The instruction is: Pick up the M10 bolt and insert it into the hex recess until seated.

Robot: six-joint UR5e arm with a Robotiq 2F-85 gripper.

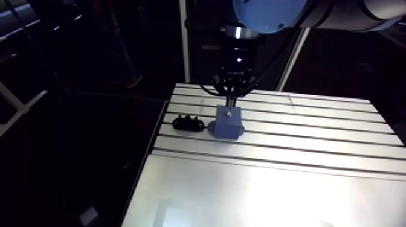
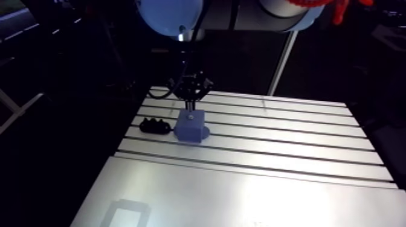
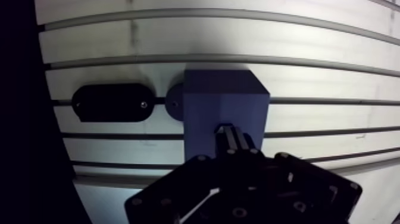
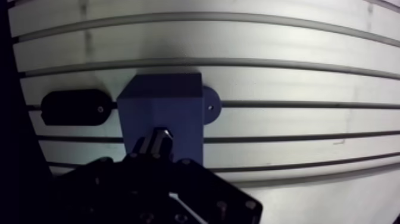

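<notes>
A: Where does the tool stand?

B: It comes straight down over the blue block, with its tips right at the block's top face.

A: Open or closed?

B: Drawn in narrow. In the wrist view the two fingers stand close side by side, with only a thin strip between them.

A: Holding anything?

B: A small pale glint sits at the tips. I read that as the bolt, pinched between them. In the arm view the same pale spot shows on top of the block, directly under the tool.

A: Is it seated?

B: I cannot tell. The tool covers the recess, and how deep the bolt sits is hidden.

A: And the block itself?

B: Upright on the counter, in the slotted part, toward the far edge and close to one side edge. It has a round foot tab at its base on either side, lying flat over a slot.

A: What else lies there?

B: One black oblong part, lying flat on the same slot, between the block and that side edge. It is just beside the nearer foot tab, and a narrow gap shows between them.

A: The near end of the counter?

B: A smooth plate, bright with glare.
</notes>
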